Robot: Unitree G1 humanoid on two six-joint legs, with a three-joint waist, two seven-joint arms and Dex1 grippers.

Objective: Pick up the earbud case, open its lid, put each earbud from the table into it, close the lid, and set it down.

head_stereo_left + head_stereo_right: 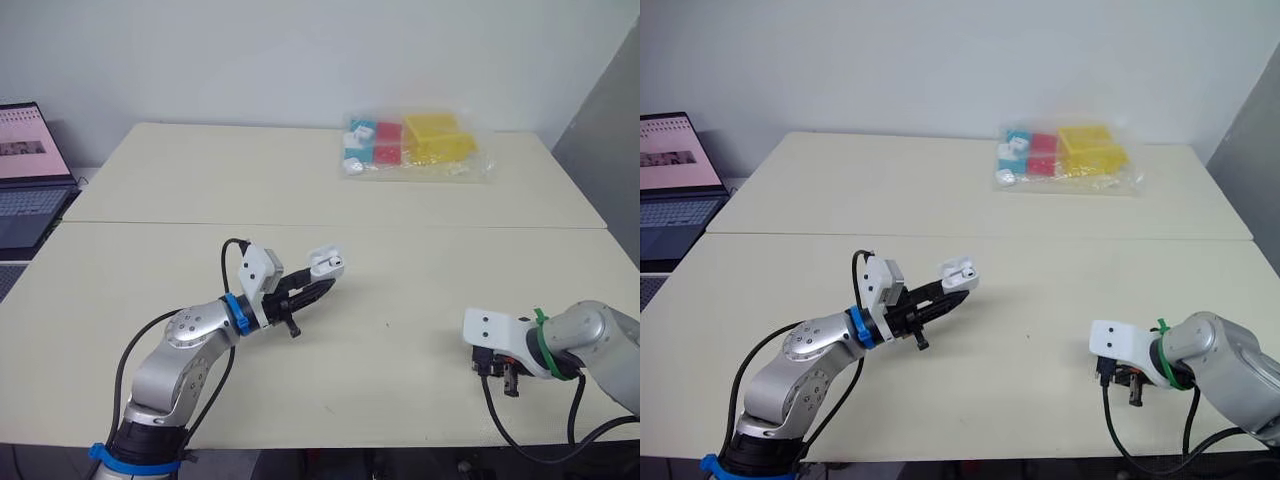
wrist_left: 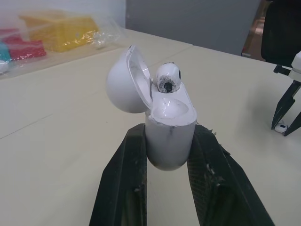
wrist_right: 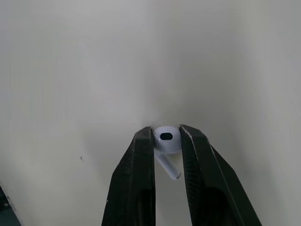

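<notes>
Where the earbud case (image 2: 169, 141) sits: pinched between the two black fingers (image 2: 120, 188) of the left hand (image 1: 325, 287), held clear above the desk (image 1: 400, 330), over its near left part.
Left hand: pressed onto the lower body of the case from both sides, one finger flat against each flank, pointing forward and toward the right.
Case lid (image 2: 123, 84): swung open and tipped back to one side on its hinge, its hollow inside showing.
First earbud (image 2: 168, 77): standing in the open top of the case next to the lid, its rounded head poking up above the rim; beside it lies a smooth white well.
Second earbud (image 3: 167, 140): at the desk's near right part, well apart from the case, its head between two fingertips and its stem slanting down toward the surface.
Right hand (image 3: 166, 132): low over the desk with fingers pointing down, closed in on the head of the second earbud, a fingertip against each side.
Second earbud resting or lifted: cannot tell; it sits right at the surface.
Plastic bag (image 1: 415, 145): lying on the far part of the desk, right of centre, holding yellow, red, blue-green and white pieces.
Laptop (image 1: 25, 170): open beyond the desk's left edge, screen lit.
Desk seam (image 1: 450, 227): a straight line crossing from left to right between the far and near halves; both hands are over the near half.
</notes>
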